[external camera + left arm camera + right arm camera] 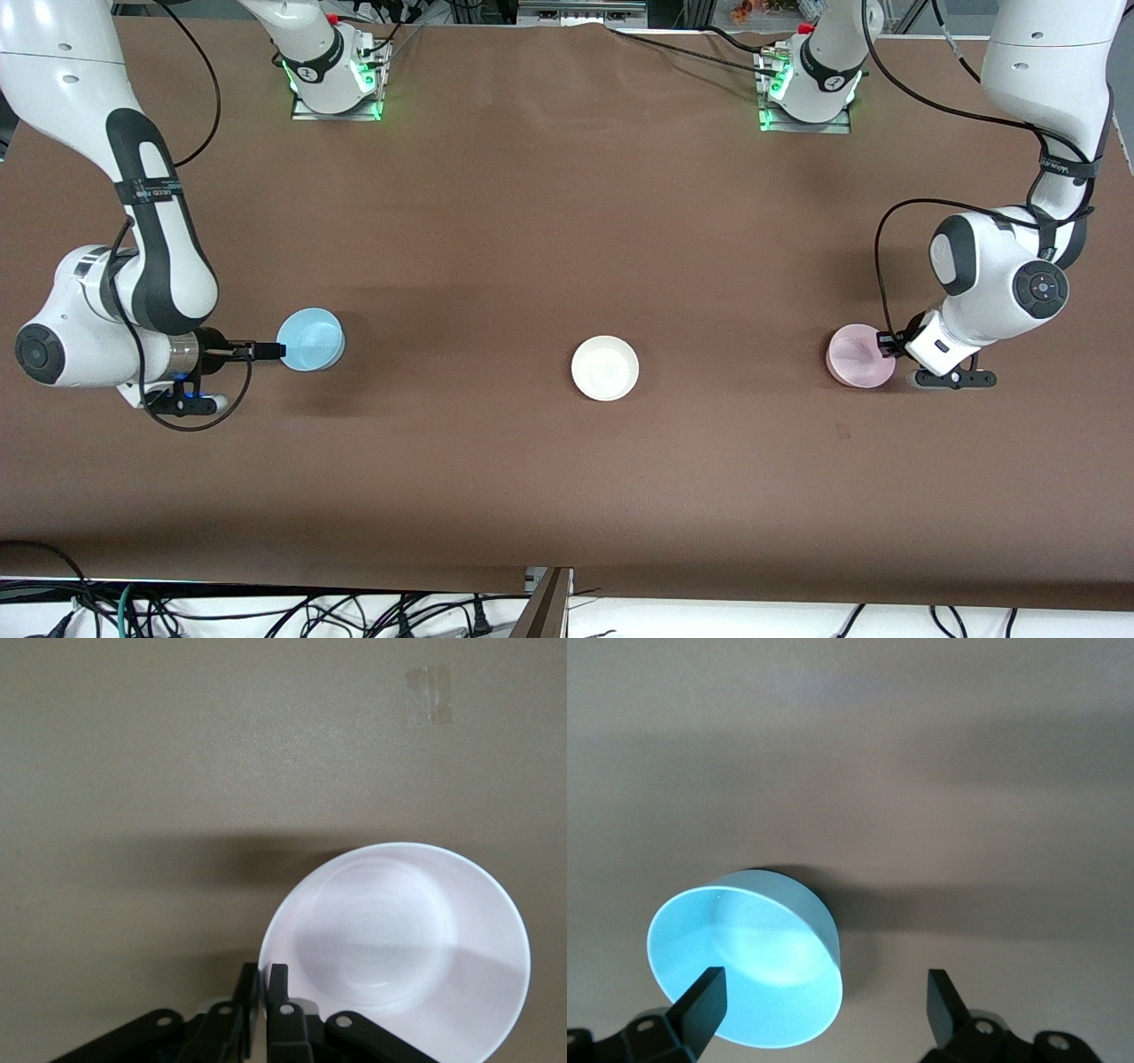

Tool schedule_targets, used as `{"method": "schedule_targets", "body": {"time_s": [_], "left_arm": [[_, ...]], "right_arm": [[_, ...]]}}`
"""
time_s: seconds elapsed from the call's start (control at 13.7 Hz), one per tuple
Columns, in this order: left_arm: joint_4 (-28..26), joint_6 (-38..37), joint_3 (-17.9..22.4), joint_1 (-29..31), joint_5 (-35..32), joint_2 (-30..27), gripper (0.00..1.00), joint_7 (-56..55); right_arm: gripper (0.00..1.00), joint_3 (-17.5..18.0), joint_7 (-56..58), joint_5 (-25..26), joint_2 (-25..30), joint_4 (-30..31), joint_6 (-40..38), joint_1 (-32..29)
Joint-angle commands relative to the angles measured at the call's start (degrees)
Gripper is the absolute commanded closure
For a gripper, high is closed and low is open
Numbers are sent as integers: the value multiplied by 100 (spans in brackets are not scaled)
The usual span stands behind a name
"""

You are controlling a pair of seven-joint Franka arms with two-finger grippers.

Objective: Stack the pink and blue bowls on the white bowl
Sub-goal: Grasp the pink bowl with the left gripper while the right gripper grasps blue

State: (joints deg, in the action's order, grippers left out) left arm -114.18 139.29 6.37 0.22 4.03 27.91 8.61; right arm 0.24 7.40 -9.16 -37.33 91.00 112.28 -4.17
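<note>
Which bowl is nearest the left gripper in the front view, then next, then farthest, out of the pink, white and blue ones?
From the left gripper:
1. Pink bowl, its rim pinched in the gripper, at the left arm's end of the table.
2. White bowl, mid-table.
3. Blue bowl, at the right arm's end, by the right gripper.

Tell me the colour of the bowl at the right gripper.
Light blue bowl; right wrist view shows it best.

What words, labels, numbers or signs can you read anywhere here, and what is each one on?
Nothing can be read for certain.
Black band on the right arm: white print, too small to read.
Black band on the left arm: print too small to read.
Pink bowl, its rim pinched by the left gripper: no text.
Blue bowl, the open right gripper at its rim: no text.
White bowl: no text.
</note>
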Motion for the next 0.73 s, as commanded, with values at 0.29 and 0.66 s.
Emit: {"method": "schedule_targets", "body": {"time_s": [0.29, 0.66], "left_arm": [[377, -312, -179, -92, 98, -338, 100, -270], [915, -833, -1162, -92, 98, -576, 100, -2333]], "right_arm": [[1, 46, 385, -314, -11, 356, 426, -75], [19, 46, 385, -402, -2, 524, 567, -66]]}}
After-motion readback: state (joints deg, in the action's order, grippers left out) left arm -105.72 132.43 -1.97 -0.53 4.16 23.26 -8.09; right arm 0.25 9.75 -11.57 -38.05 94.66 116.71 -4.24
